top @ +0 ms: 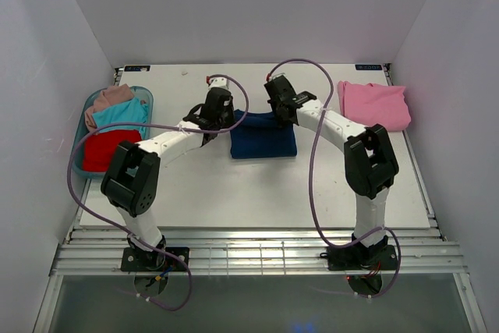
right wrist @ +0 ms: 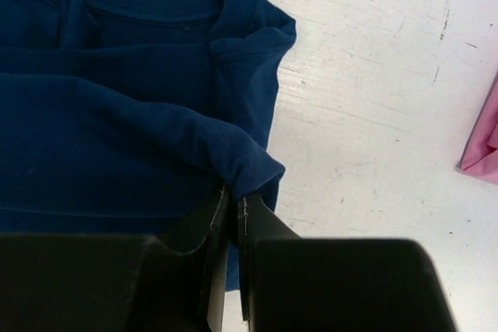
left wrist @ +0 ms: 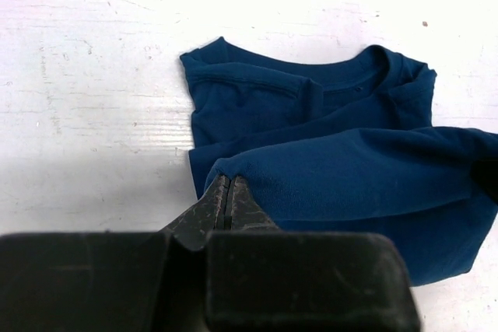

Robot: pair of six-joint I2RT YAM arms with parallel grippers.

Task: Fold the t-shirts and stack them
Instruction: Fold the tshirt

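Observation:
A navy t-shirt [top: 263, 136] lies partly folded at the table's middle, its collar [left wrist: 350, 83] toward the far side. My left gripper [left wrist: 227, 180] is shut on the left corner of its raised hem fold [left wrist: 350, 169]. My right gripper [right wrist: 236, 192] is shut on the right corner of the same fold [right wrist: 249, 162]. Both hold the fold lifted over the shirt's body. From above, the left gripper [top: 214, 115] and right gripper [top: 282, 111] flank the shirt's far edge. A folded pink t-shirt [top: 374, 104] rests at the far right. Dusty-pink [top: 111, 99], teal [top: 121, 115] and red [top: 109, 150] t-shirts sit in a basket.
The teal basket [top: 150, 99] stands along the table's left edge. White walls close in the table on three sides. Purple cables loop from both arms. The pink shirt's edge [right wrist: 482, 153] shows at the right of the right wrist view.

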